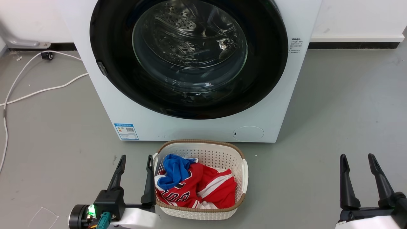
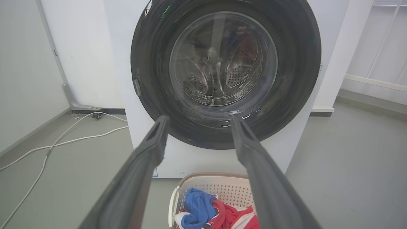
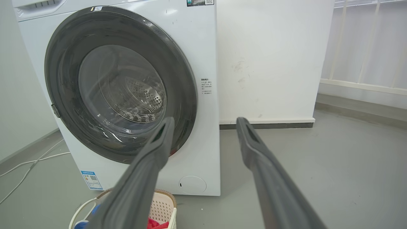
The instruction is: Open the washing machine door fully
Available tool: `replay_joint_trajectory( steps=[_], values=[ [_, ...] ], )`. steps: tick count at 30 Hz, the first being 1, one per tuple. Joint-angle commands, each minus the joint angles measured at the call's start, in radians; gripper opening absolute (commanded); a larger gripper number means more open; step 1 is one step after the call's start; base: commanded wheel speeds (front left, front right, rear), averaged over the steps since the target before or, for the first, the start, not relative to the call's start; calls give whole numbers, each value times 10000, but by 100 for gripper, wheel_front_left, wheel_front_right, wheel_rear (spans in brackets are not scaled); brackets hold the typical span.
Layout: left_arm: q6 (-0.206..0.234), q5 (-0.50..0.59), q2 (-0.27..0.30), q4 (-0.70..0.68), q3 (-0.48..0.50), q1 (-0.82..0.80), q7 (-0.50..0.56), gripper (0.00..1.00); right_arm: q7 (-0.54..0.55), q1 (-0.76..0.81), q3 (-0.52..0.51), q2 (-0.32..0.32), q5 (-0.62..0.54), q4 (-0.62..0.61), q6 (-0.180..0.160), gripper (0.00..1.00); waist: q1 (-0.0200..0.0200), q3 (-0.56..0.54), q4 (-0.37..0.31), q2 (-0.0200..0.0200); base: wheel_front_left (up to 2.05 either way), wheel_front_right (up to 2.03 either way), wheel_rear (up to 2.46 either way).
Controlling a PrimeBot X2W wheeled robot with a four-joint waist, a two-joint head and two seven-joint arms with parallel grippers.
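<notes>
A grey floor [image 1: 334, 111] runs to a white wall with a dark skirting, and white cables [image 1: 38, 92] trail across it at the left of the head view. The washing machine [image 1: 197, 130] stands at the top centre. The washing machine door [image 1: 189, 54] lies flat against the machine's front, closed, with the steel drum visible through its glass. A blue label [image 1: 126, 131] and a round flap [image 1: 248, 133] sit low on the front. Just before the machine is a white basket [image 1: 203, 141] holding a red garment [image 1: 210, 187] and a blue one [image 1: 175, 170]. The left gripper [image 1: 136, 157] is just beside the basket's left rim, fingers spread and empty. The right gripper [image 1: 357, 156] is well apart at the lower right, also spread and empty.

In the left wrist view, the left gripper [image 2: 200, 117] points at the lower part of the door [image 2: 224, 63], fingers apart and short of it. A small catch [image 2: 136, 86] shows on the door's left edge, and the basket [image 2: 216, 178] lies below.

In the right wrist view, the right gripper [image 3: 206, 120] is parted and grasps nothing. It aims past the machine's [image 3: 206, 47] right edge, with the door [image 3: 120, 86] to its left.
</notes>
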Motion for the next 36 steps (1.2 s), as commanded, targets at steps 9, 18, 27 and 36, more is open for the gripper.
replay_joint_trajectory(
  steps=[9, 18, 27, 36],
  values=[
    [58, -27, -21, 76, -19, 108, -72, 100, -83, 130, -6, 30, 137, 50, -3, 100, 0, -8, 17, 0, 0, 0, 0],
    [97, -60, -21, 119, 10, 153, -72, 100, -83, 127, 23, 31, 321, 171, -3, 100, 0, 1, 16, 0, 0, 0, 0],
    [141, -55, -21, 150, -11, 149, -72, 100, -83, 85, 0, 28, 1006, 394, -3, 0, 0, -5, 11, 0, 0, 0, 0],
    [116, -73, -20, 207, 33, 139, -72, 100, -82, -303, 107, 23, 7436, 853, -1, 0, 0, -13, 0, 0, 0, 0, 0]
  ],
)
